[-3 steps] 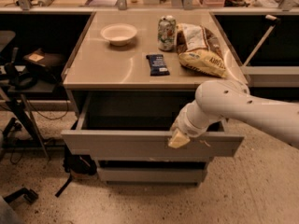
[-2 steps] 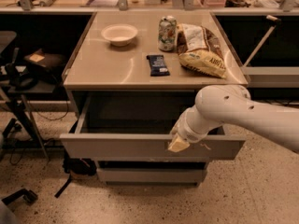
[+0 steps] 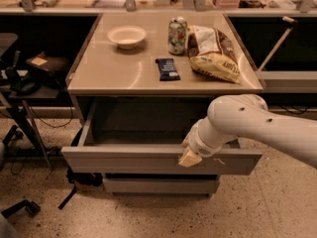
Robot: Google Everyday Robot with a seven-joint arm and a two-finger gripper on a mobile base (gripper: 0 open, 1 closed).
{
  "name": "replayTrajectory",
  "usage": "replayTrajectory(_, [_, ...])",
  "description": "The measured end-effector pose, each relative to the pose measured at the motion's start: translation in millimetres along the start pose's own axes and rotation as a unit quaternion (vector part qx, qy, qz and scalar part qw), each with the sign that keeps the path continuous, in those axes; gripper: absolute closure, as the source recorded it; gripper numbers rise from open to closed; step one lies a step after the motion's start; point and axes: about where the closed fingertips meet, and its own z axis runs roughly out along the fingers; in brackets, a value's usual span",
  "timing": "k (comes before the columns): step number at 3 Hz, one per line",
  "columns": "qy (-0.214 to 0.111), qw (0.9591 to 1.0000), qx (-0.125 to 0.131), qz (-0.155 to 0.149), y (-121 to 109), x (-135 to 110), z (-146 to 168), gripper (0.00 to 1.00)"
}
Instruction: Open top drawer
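The top drawer (image 3: 124, 158) is pulled out toward me under the tan table, its wide grey front low in the view and its shallow grey tray showing behind it. Small white scuff marks sit right of centre on the front. My gripper (image 3: 190, 155) is at the top edge of the drawer front, right of centre, with the white arm coming in from the right. A narrower grey drawer front (image 3: 158, 185) shows below it.
On the table top (image 3: 114, 76) stand a white bowl (image 3: 127, 35), a can (image 3: 177, 35), a dark snack bar (image 3: 167, 69) and a chip bag (image 3: 213, 53). A black stand with cables (image 3: 25, 88) is on the left. A white pole (image 3: 275, 46) leans at the right.
The drawer front has come further out toward me and sits lower in the view. My gripper has moved with it.
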Motion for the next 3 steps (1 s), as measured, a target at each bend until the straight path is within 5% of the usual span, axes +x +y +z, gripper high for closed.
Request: replayTrajectory(3, [0.007, 0.9999, -0.003, 0.009, 31.7, 8.7, -6.3, 1.0])
